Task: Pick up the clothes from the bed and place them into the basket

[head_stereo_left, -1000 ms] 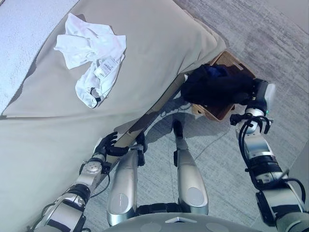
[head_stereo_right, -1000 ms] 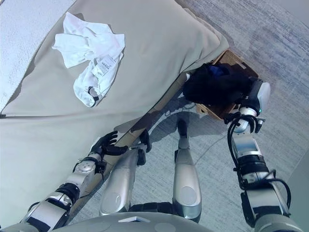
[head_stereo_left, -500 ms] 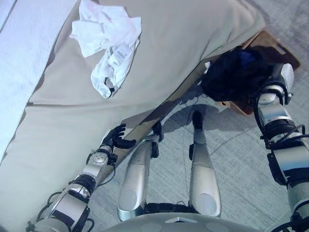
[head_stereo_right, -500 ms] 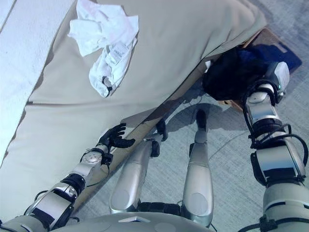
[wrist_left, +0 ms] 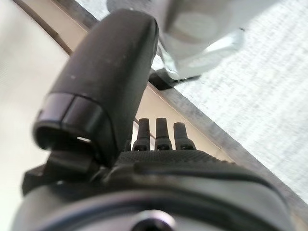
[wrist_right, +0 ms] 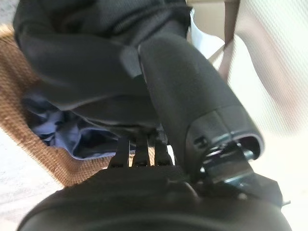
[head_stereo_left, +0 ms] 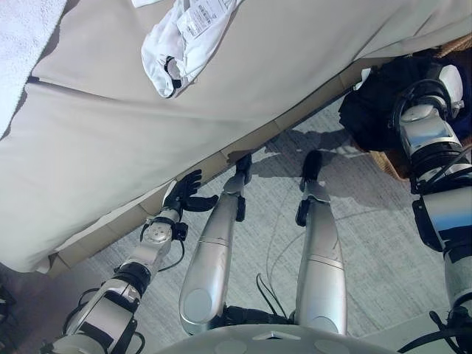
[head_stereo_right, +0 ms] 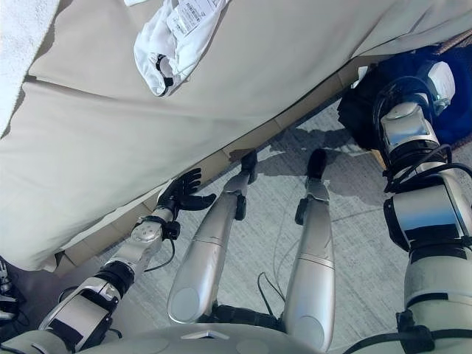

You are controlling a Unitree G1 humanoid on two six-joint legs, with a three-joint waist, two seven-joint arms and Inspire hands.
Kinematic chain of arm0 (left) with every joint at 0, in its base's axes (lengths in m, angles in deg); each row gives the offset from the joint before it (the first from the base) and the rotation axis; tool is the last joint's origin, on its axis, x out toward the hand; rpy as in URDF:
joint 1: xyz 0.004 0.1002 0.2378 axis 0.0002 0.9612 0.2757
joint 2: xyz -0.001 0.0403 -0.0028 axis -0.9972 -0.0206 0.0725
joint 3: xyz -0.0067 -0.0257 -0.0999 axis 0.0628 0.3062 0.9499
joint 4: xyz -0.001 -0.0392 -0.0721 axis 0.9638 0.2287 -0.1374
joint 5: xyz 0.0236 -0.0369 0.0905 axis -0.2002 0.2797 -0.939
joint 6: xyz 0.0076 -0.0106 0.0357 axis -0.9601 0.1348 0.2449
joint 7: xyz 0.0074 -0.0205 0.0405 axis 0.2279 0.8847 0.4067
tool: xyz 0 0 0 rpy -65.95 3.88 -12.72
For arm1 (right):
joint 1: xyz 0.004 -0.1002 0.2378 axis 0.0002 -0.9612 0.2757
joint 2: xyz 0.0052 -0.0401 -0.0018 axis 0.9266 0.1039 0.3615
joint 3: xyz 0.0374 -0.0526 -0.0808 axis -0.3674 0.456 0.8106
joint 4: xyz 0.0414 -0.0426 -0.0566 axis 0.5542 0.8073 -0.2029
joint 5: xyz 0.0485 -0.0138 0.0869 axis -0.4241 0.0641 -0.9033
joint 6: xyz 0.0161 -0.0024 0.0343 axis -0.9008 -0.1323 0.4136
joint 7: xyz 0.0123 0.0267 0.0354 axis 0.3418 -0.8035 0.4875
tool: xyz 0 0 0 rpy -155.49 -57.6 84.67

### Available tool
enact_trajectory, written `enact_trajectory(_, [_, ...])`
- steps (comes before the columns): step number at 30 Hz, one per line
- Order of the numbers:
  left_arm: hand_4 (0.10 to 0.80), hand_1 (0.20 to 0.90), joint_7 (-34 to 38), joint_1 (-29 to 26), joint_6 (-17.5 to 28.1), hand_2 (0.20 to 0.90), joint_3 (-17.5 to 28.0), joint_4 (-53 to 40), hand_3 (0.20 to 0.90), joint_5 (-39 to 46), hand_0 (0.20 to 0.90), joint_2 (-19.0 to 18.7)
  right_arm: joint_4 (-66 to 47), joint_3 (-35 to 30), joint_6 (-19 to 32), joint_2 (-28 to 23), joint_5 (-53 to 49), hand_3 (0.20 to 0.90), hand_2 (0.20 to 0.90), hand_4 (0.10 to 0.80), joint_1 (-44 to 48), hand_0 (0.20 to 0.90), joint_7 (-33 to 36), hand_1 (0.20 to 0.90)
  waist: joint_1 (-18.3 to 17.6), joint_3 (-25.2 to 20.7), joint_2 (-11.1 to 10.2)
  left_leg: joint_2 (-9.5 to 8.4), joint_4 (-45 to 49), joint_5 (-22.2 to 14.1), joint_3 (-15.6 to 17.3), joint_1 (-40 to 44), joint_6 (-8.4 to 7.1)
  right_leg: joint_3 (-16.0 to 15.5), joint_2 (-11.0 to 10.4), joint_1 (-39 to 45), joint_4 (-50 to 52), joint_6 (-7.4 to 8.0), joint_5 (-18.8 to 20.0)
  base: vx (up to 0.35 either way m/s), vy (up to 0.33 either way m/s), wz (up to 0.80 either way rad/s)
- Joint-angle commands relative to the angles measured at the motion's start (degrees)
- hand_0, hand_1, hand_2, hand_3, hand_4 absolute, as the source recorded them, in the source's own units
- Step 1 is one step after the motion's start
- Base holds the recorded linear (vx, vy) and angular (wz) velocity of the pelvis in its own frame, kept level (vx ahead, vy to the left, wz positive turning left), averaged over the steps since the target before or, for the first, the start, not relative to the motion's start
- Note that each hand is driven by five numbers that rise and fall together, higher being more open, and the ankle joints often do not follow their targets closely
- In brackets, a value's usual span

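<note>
The right hand is letting go of the dark garment over the basket while the left hand idles, fingers relaxed, and white clothes remain on the bed.

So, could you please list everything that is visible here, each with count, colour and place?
bed cover: one, beige, over the bed, hanging past its edge.
white garment: one, white, crumpled on the bed cover, far side.
towel: one, white, far left on the bed.
basket: one, brown wicker, on the floor by the bed's corner; blue cloth inside.
dark garment: one, black, above the basket.
carpet: grey, floor.
left hand: open, empty, beside the bed's edge.
right hand: opening, letting go of the dark garment.
</note>
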Motion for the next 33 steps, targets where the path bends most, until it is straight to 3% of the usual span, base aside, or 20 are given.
enact_trajectory(1, [0.8,0.9,2.67,7.63,2.43,0.9,4.35,-0.5,0.9,1.87,0.9,-3.38,-16.43,-7.69,5.07,-10.49,2.07,0.9,0.9,0.8,-10.24,0.9,13.45,0.9,-4.39,-2.35,-0.69,-0.33,-6.69,0.8,-5.53,5.5,1.6,-2.17,5.85,4.9,2.63,-2.2,-4.21,0.015,0.065,0.03])
enact_trajectory(4, [0.8,0.9,3.64,8.9,2.45,0.9,7.11,2.41,0.9,0.99,0.9,-3.19,-34.34,-19.37,2.82,-10.79,7.16,0.9,0.9,0.8,-21.3,0.9,17.42,0.9,-7.07,-2.35,-3.03,0.4,-9.14,0.55,-4.34,10.98,1.4,-1.09,6.62,9.86,-0.41,-1.55,-3.63,0.017,0.111,-0.07])
enact_trajectory(7, [0.8,0.9,3.63,8.68,1.21,0.9,10.27,4.78,0.9,0.86,0.9,-3.14,-45.92,-27.92,1.81,-12.19,11.94,0.9,0.9,0.8,-28.8,0.9,17.22,0.9,-9.18,-2.35,-5.03,0.92,-10.56,0.24,-3.29,16.39,1.06,-0.16,6.72,15.15,-3.15,-0.92,-3.04,-0.02,0.203,-0.26])
enact_trajectory(10, [0.8,0.9,2.9,8.14,-0.19,0.9,12.44,6.04,0.9,0.42,0.9,-3.63,-49.53,-32.41,1.74,-14.42,14.92,0.9,0.9,0.8,-32.56,0.9,15.93,0.9,-9.82,-2.47,-6.63,1.34,-11.74,-0.62,-2.35,22.66,0.68,0.31,6.02,21.46,-5.39,-0.05,-3.0,0.001,0.118,-0.24])
enact_trajectory(14, [0.8,0.9,1.25,9.7,-0.14,0.9,13.34,6.92,0.9,0.32,0.9,-3.86,-50.33,-33.35,2.99,-17.52,16.06,0.9,0.9,0.8,-33.83,0.9,9.65,0.9,-8.9,-7.49,-8.11,1.46,-14.45,-1.25,-1.95,28.29,0.33,-0.11,5.01,28.04,-9.97,0.33,-2.46,0.082,0.068,-0.05])
enact_trajectory(17, [0.8,0.9,0.28,10.61,-0.21,0.9,13.53,7.63,0.9,-0.74,0.9,-3.19,-51.0,-30.65,8.16,-18.12,20.31,0.9,0.9,0.8,-31.68,0.9,6.15,0.9,-7.35,-10.4,-9.17,0.69,-14.83,-1.97,-3.17,31.28,0.45,-0.66,4.42,32.44,-12.38,0.19,-2.3,0.092,0.074,-0.02])
enact_trajectory(21, [0.8,0.9,-0.75,10.78,-2.12,0.9,12.39,8.66,0.9,-4.18,0.9,-1.87,-50.42,-19.9,16.82,-15.34,20.87,0.9,0.9,0.8,-23.46,0.9,0.34,0.9,-3.33,-13.63,-11.06,-0.38,-13.82,-3.06,-4.98,34.27,0.67,-2.93,3.1,38.19,-14.44,0.01,-2.31,0.082,0.057,0.14])
enact_trajectory(27, [0.8,0.9,-1.37,11.51,-4.69,0.9,10.38,12.85,0.9,-6.42,0.9,0.05,-40.07,-8.67,17.76,-10.29,26.92,0.9,0.9,0.8,-18.1,0.9,-5.91,0.9,1.09,-14.93,-12.88,-1.26,-13.81,-4.15,-7.71,37.06,0.6,-6.91,1.64,43.95,-18.92,0.26,-1.06,0.078,0.072,0.51])
enact_trajectory(33, [0.8,0.9,-1.52,10.98,-5.28,0.9,8.93,14.64,0.9,-5.23,0.9,-1.89,-24.87,3.23,15.28,-6.43,29.67,0.9,0.9,0.8,-9.2,0.9,-5.79,0.9,6.49,-13.02,-14.64,-1.81,-12.85,-4.26,-9.89,35.26,0.8,-11.4,0.61,44.79,-20.37,0.84,-0.07,-0.008,0.004,0.52])
